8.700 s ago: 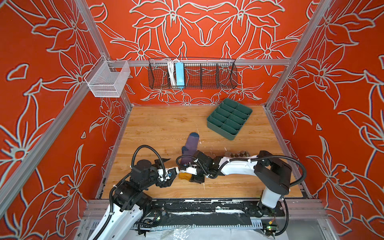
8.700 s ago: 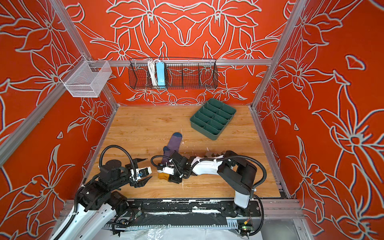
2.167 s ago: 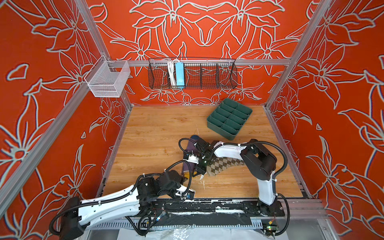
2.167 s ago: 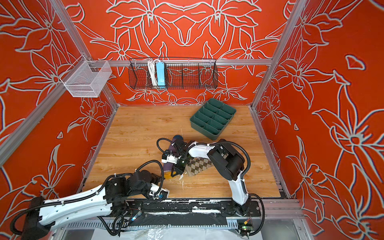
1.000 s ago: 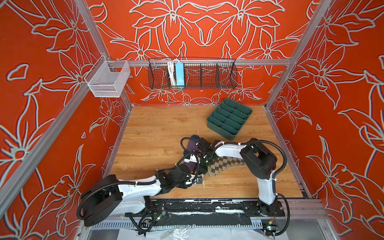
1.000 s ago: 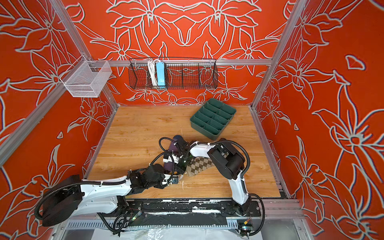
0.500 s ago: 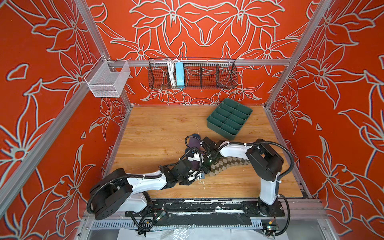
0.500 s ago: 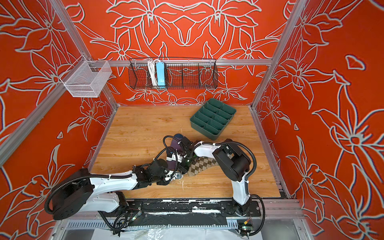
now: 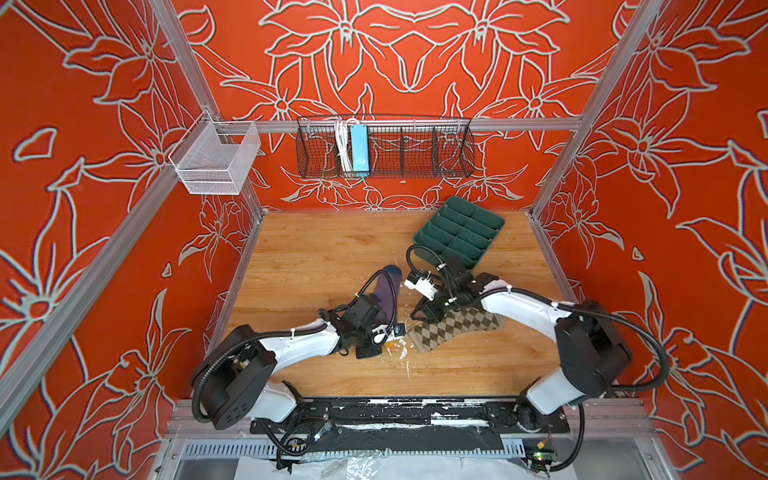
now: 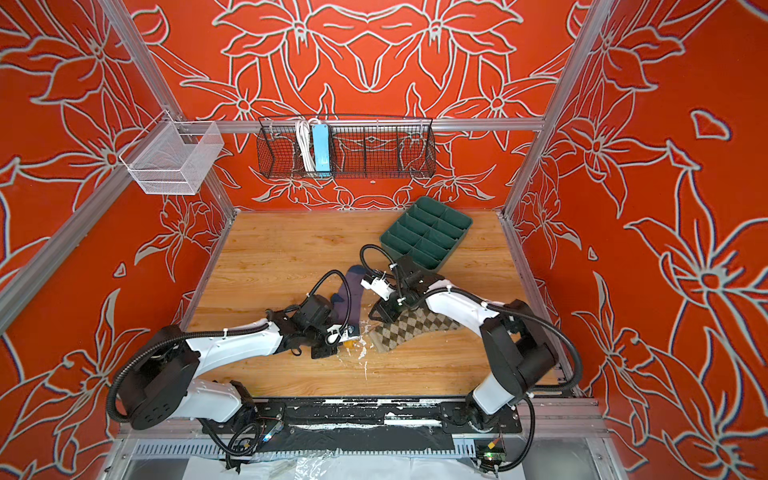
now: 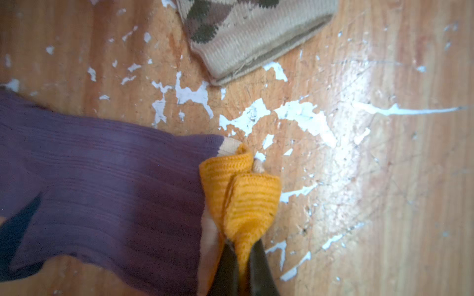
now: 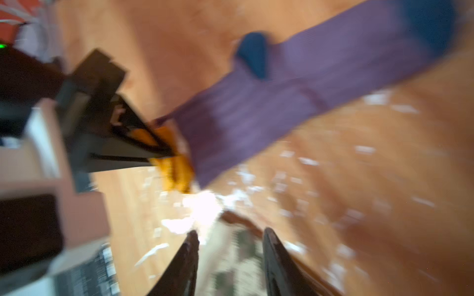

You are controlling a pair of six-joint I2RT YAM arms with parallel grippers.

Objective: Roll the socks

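The purple sock (image 9: 388, 297) (image 10: 348, 300) lies stretched across the middle of the wooden floor, its dark blue toe toward the back. My left gripper (image 9: 392, 338) (image 11: 241, 246) is shut on its bunched mustard-yellow cuff (image 11: 246, 197) (image 12: 177, 169). The beige-and-brown argyle sock (image 9: 453, 328) (image 10: 411, 326) lies flat just to the right, apart from the purple one. My right gripper (image 9: 424, 318) (image 12: 229, 235) is open over the argyle sock's left end, with nothing clamped; the right wrist view is blurred.
A green compartment tray (image 9: 459, 237) (image 10: 426, 239) sits at the back right, close behind the right arm. A black wire basket (image 9: 384, 151) and a white mesh basket (image 9: 216, 160) hang on the walls. White scuffs mark the floor between the socks.
My left gripper reached in and shut on the yellow cuff. My right gripper closed partway and drew back from the purple sock to over the argyle sock.
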